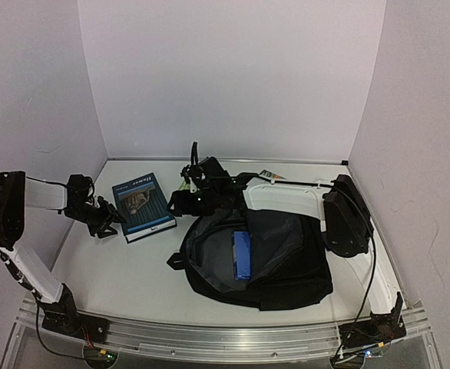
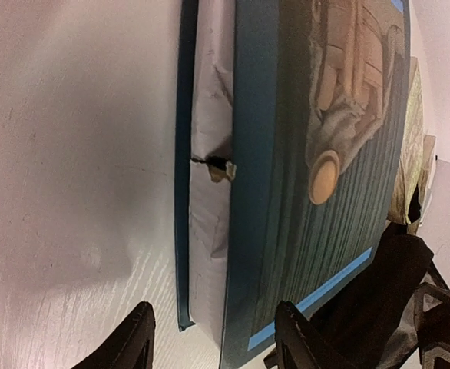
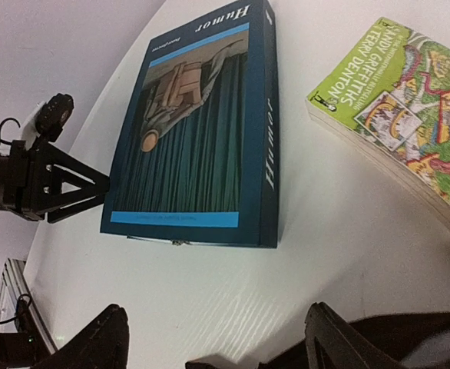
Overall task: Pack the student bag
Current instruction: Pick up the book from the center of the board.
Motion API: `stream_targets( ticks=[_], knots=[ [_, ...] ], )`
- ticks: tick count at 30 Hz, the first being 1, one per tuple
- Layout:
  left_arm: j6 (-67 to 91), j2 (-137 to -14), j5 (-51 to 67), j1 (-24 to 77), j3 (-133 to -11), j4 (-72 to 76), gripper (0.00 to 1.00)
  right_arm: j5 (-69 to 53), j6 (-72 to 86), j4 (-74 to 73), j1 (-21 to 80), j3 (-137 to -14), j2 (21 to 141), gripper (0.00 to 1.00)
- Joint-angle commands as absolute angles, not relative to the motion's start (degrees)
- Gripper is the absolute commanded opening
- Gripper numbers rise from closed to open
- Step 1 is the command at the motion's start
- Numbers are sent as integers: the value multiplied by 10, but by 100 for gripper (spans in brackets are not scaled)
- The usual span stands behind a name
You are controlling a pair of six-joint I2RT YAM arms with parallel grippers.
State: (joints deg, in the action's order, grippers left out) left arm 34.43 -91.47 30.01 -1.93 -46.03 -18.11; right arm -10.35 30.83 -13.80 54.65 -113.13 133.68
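Black fabric student bag (image 1: 294,270) gaping, grey lining; glossy rectangular book (image 1: 143,204) beside.

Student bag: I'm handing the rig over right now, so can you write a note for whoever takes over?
Left gripper: open, fingers straddling the edge of the blue Humor book, not yet clamped.
Right gripper: open, empty, low over the table beside the student bag.
Done: the student bag lies open mid-table with one blue item inside.
Left to pack: Humor book and two paperbacks, all on the table.
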Motion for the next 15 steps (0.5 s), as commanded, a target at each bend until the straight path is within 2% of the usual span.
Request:
stream_targets(
  ticks=[1, 8, 15],
  knots=[
    [338, -936, 312, -22, -493, -157, 50, -127, 299, -129, 547, -1215, 1401, 77],
    [343, -953, 316, -22, -489, -140, 39, -125, 323, -129, 547, -1300, 1485, 76],
    [341, -970, 322, -22, -485, -138, 28, -96, 356, -128, 547, -1337, 1531, 81]
  ],
)
